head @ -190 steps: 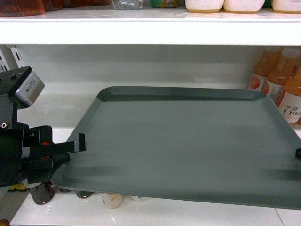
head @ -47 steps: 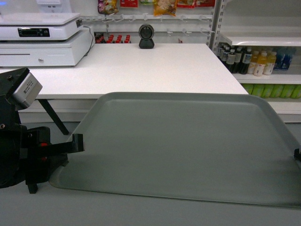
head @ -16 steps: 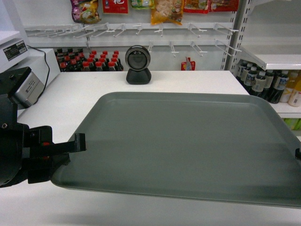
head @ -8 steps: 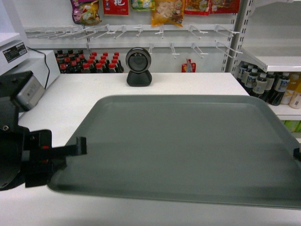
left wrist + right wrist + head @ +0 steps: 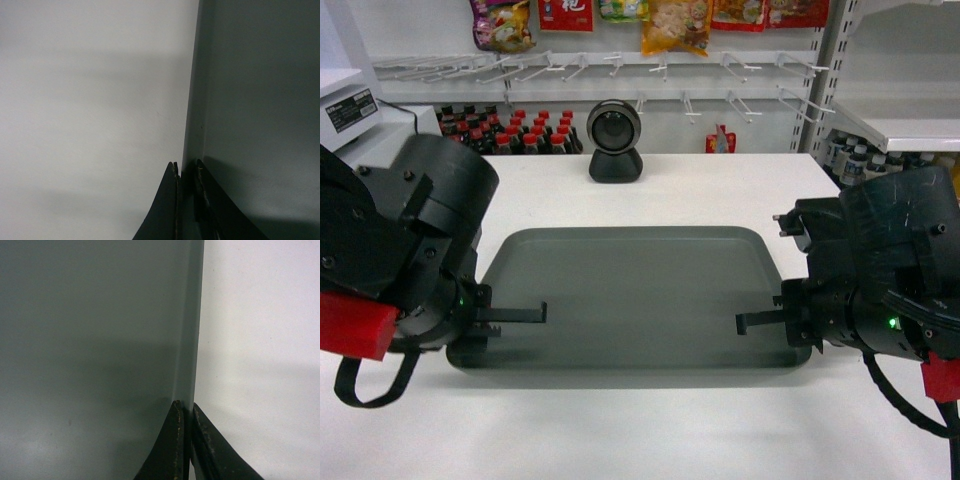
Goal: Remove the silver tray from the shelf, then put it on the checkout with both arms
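Observation:
The silver tray (image 5: pixel 635 295) lies flat and low on the white checkout (image 5: pixel 620 425), a thin shadow along its near edge. My left gripper (image 5: pixel 535 314) is shut on the tray's left rim, and the left wrist view shows the rim (image 5: pixel 192 125) pinched between the fingers of that gripper (image 5: pixel 186 167), with counter (image 5: pixel 90 100) to the left. My right gripper (image 5: pixel 745 323) is shut on the right rim. Up close, the right gripper (image 5: pixel 186 409) straddles the rim (image 5: pixel 187 340) beside the counter (image 5: pixel 260 340). A white shelf (image 5: pixel 905 128) stands at the far right.
A black round scanner (image 5: pixel 614 140) stands on the counter behind the tray. A cash register (image 5: pixel 350 110) sits at the far left. Red-capped bottles (image 5: pixel 520 125) and hooks with snack bags (image 5: pixel 670 25) line the back wall. Dark bottles (image 5: pixel 840 150) fill the right shelf.
The tray, held high and close to the camera before, has gone down and forward onto the counter. Both arms now show fully at its two ends.

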Available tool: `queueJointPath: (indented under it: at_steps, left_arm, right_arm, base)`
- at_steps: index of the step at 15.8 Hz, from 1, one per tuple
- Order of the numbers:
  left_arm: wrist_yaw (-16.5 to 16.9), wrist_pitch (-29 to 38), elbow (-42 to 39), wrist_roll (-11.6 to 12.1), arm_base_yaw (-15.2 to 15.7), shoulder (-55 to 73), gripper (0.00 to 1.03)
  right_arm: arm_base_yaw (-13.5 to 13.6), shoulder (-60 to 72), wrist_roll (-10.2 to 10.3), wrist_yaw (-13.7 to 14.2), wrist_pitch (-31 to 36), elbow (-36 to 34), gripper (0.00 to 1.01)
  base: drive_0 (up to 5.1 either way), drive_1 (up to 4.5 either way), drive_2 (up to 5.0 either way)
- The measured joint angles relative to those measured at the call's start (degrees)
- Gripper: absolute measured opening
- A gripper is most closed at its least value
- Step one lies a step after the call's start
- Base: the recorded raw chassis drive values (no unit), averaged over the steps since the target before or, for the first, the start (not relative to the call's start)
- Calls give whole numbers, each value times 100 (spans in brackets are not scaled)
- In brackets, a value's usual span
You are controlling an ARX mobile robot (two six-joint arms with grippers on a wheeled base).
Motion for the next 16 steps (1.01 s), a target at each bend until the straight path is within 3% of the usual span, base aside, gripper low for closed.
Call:
queueJointPath:
  at_steps: [2,3,5,6,7,8,9,10,13,14,16]
  left_arm:
    - [170,216,-48,-444,105,35,28]
    - [310,391,-177,-485,197,-122,37]
    - [553,592,-337,-435,380,-479,48]
    - [774,638,-383,-334,538,-931,57]
    - [940,813,-297,-188,761,-1749,70]
    - [1231,2251,-481,168,879,-2310,64]
    - [1558,3539,-907,667,892,-2990,53]
    - [1746,4555,-1637,1106,887,-3469,41]
    - [1823,5145,-3287,1475,1045,-3587,6]
    - [1849,5274,-3536,1506,1078,-3893,1]
    - [2011,5466,-3884,1523,1200,-4614,1]
  right_arm:
    - [-59,-57,-66,-63,13,-66,26]
    - [-133,-216,50,-210,-33,-170,35]
    - [-310,-608,146,-396,-2,-363,46]
    - [-551,-1152,177,-579,-210,-525,55]
    - [-754,-1875,192,-553,33,-671,66]
    - [-813,-2004,42,-22,1679,-931,59]
    - [-833,-2181,-146,310,2824,-1427,48]
    - [-835,-2299,-275,304,3497,-2218,35]
    - [-1029,-3475,-407,181,4074,-3239,2]
    - [-1067,-3794,-409,138,4074,-3480,3]
    - [-1082,-4138,-420,44,3860,-4100,3]
  base:
    - [0,0,0]
    - [0,0,0]
    - [0,0,0]
    - [0,0,0]
    - [0,0,0]
    - [0,0,0]
    - [0,0,0]
    - [0,0,0]
    - [0,0,0]
    - [0,0,0]
    - [0,0,0]
